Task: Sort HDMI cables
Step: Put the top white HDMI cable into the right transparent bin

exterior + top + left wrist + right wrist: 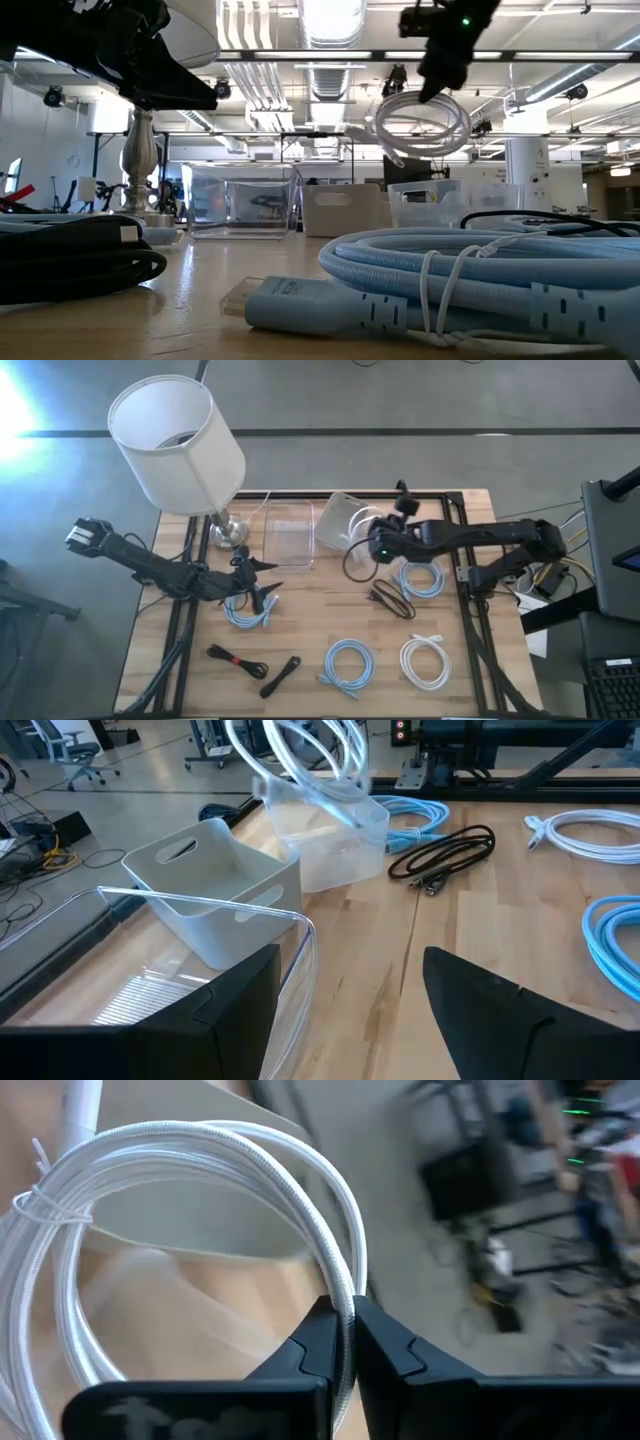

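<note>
— From above, where does the right pincer (372, 538) sit?
— Over the far middle of the table (300, 622), just beside the tilted clear tub (338, 518), with a white coil (362, 520) at its tip. The left pincer (262, 575) hangs above a light blue coil (246, 610) near the lamp (180, 450). More coils lie on the wood: light blue (349, 663), white (430, 661), another light blue (420, 578), and black bundles (237, 660).

— And at table height?
— The white coil (422, 122) hangs in the air under the right pincer (432, 85), above the tubs (428, 203). A light blue cable (470, 285) fills the foreground.

— The left wrist camera?
— Its fingers (500, 1010) stand wide apart, holding nothing. The white coil (305, 765) hovers over the small clear tub (335, 845); a black cable (445, 855) lies beside it.

— The right wrist?
— The pincer (343, 1345) is clamped on the white coil's (200, 1150) strand, the loop standing out past the fingertips.
</note>
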